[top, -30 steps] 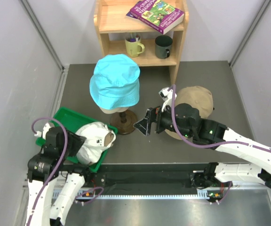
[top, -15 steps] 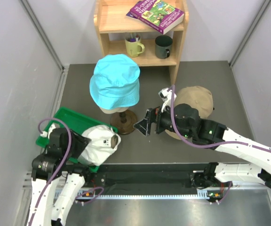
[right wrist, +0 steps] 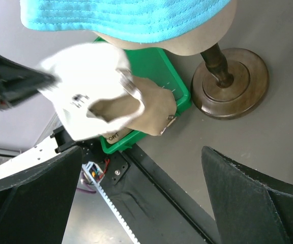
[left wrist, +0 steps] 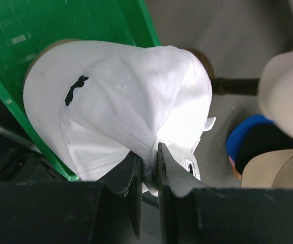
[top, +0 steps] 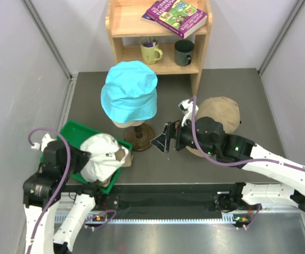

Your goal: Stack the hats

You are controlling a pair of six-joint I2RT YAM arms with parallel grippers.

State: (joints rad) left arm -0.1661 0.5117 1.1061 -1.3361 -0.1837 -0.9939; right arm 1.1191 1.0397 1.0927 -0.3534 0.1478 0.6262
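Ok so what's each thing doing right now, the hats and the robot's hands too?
white cap: bunched up, pinched over the green tray
cyan bucket hat: on the mannequin head
tan cap: lying loose, not held
left gripper: shut on the white cap
right gripper: open, empty
green mug: upright on the shelf
dark mug: upright on the shelf
book: closed, lying flat

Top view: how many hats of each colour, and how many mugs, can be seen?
cyan bucket hat: 1
white cap: 1
tan cap: 1 (tan patch by the tray unclear)
mugs: 2
Total: 5
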